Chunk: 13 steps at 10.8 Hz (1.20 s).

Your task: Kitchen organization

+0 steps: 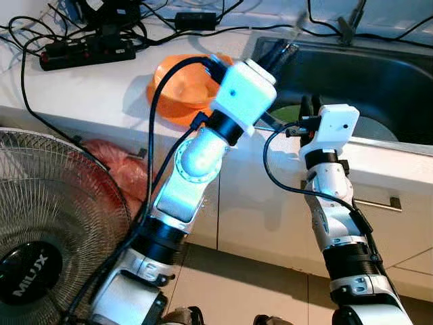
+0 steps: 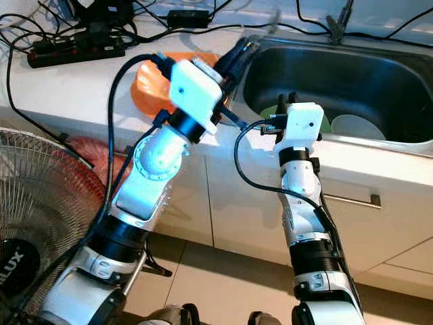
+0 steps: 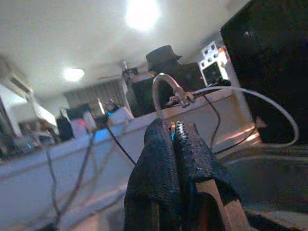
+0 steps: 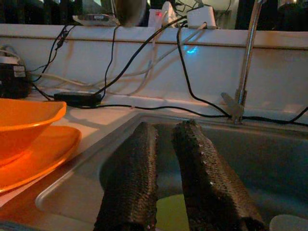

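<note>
An orange bowl (image 1: 181, 80) rests on an orange plate (image 4: 33, 159) on the white counter, left of the steel sink (image 1: 379, 74). My left gripper (image 1: 284, 49) is raised over the sink's left rim, its fingers (image 3: 163, 159) pressed shut on a thin spoon-like utensil. Over the sink's front edge, my right gripper (image 1: 309, 107) points into the basin, and its fingers (image 4: 134, 178) stand a narrow gap apart with nothing held. In the basin below it lie a green dish (image 4: 168, 211) and a pale round dish (image 1: 375, 128).
A black power strip (image 1: 84, 51) and tangled cables lie at the back of the counter. The faucet (image 4: 245, 57) rises behind the sink. A floor fan (image 1: 47, 223) and a red bag (image 1: 118, 166) stand at the left by the cabinets.
</note>
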### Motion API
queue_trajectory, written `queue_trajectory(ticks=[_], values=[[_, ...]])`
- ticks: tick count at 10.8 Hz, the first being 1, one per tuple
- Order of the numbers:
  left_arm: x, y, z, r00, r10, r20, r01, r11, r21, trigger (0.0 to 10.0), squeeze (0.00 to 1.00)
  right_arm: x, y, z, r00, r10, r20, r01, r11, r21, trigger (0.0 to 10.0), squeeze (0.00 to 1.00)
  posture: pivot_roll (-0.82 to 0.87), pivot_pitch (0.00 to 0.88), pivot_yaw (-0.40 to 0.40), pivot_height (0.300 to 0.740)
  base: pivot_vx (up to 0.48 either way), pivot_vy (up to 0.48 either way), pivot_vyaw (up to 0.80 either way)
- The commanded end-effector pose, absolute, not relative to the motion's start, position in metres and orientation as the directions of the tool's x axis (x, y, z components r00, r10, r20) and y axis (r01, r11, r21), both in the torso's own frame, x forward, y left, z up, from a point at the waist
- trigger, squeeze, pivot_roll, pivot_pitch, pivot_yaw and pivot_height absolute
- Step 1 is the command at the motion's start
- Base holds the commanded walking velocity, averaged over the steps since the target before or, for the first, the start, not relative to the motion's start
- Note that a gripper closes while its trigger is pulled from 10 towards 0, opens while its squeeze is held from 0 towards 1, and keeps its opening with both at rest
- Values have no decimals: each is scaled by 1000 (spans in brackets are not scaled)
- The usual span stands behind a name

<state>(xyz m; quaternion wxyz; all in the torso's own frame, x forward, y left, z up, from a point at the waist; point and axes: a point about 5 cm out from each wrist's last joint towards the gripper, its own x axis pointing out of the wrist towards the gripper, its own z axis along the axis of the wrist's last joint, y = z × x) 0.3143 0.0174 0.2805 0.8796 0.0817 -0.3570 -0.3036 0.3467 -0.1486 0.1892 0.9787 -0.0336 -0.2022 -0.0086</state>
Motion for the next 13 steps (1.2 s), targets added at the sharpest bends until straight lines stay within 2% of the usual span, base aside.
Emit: queue_trajectory(ticks=[1,2,6,7,9,12,13], values=[[318,23,293,561,-569,602,503,811,297,10000,0,345,-149,188,915,-3,402,37,996,-76,10000,0,4,101,50,740,0,0,0],[320,24,292,571,-561,600,515,814,271,10000,0,345,-149,187,915,-4,402,39,996,-80,10000,0,4,101,50,740,0,0,0],[332,40,287,644,-540,542,631,776,23,10000,0,346,-147,186,917,3,399,32,996,-79,10000,0,11,103,48,740,0,0,0],[335,43,284,660,-545,516,616,787,44,10000,0,346,-147,186,917,5,399,30,996,-82,10000,0,11,103,47,740,0,0,0],[339,52,284,675,-535,507,629,777,-16,10000,0,345,-143,187,915,46,400,-1,994,-111,10000,0,7,119,51,740,0,0,0],[340,53,280,661,-592,461,678,735,-28,10000,0,345,-133,186,914,119,388,-72,988,-134,10000,0,8,124,53,740,0,0,0],[340,51,278,660,-603,448,685,728,-28,10000,0,345,-133,185,916,118,383,-70,988,-135,10000,1000,8,124,53,740,0,0,0]])
